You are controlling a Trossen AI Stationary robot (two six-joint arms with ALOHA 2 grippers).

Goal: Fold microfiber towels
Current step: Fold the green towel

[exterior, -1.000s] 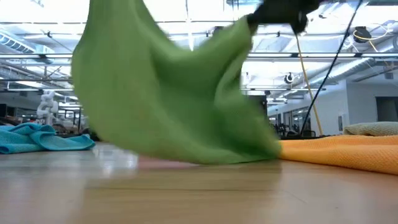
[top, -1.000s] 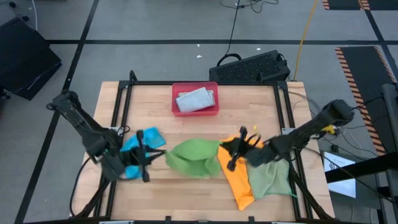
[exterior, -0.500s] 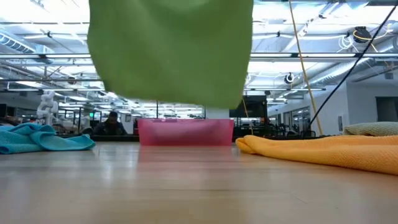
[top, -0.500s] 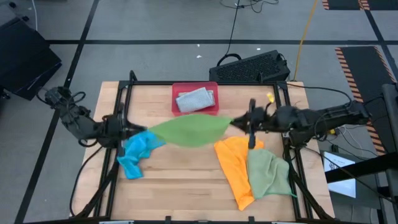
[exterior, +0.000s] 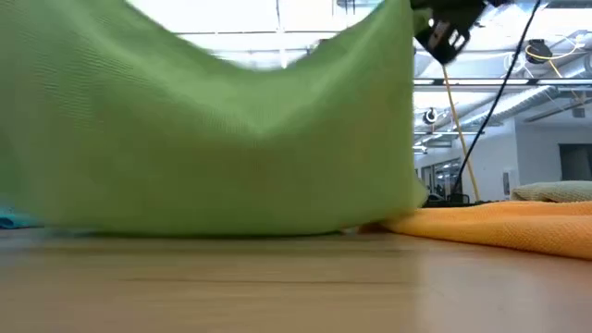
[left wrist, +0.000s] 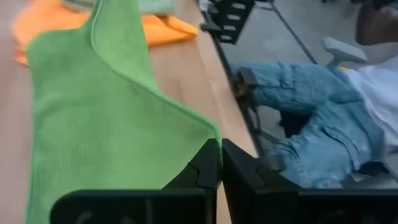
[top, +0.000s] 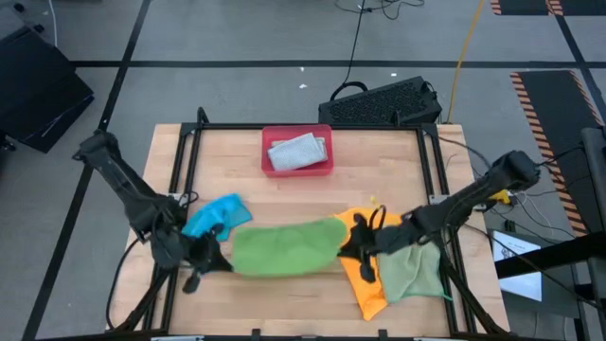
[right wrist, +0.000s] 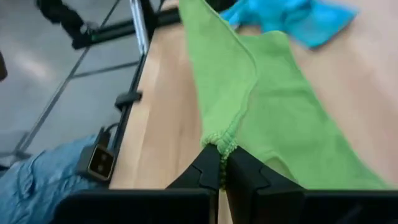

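Note:
A bright green microfiber towel (top: 284, 248) is stretched between my two grippers over the near middle of the table. Its lower edge (exterior: 231, 229) rests on the wood. My left gripper (top: 214, 262) is shut on its left end and my right gripper (top: 347, 248) on its right end. A blue towel (top: 216, 216) lies bunched behind the left end. An orange towel (top: 365, 275) and a pale green towel (top: 409, 270) lie at the near right. A grey folded towel (top: 297, 152) lies in the red tray (top: 327, 133). My left gripper pinches a corner of the green towel (left wrist: 210, 135) between its two fingertips, coming slanting down from the table's left. The cloth runs away from the fingers toward the orange towel, sagging. My right gripper pinches the opposite corner at its hemmed edge (right wrist: 221, 144) between its fingertips, slanting down from the table's right. The corner is held above the table (exterior: 400, 18), and the towel hangs below it with its lower edge on the wood.
The red tray stands at the far middle. A black frame rail (top: 185, 161) runs along the table's left and right sides. A person's legs in blue jeans (left wrist: 311, 124) show just beyond the table's near edge.
Both grippers swung up and apart toward the far side, pulling the bunched green towel out flat in the air. They then came back down toward the near edge. The towel now hangs spread out between them, its lower edge on the table.

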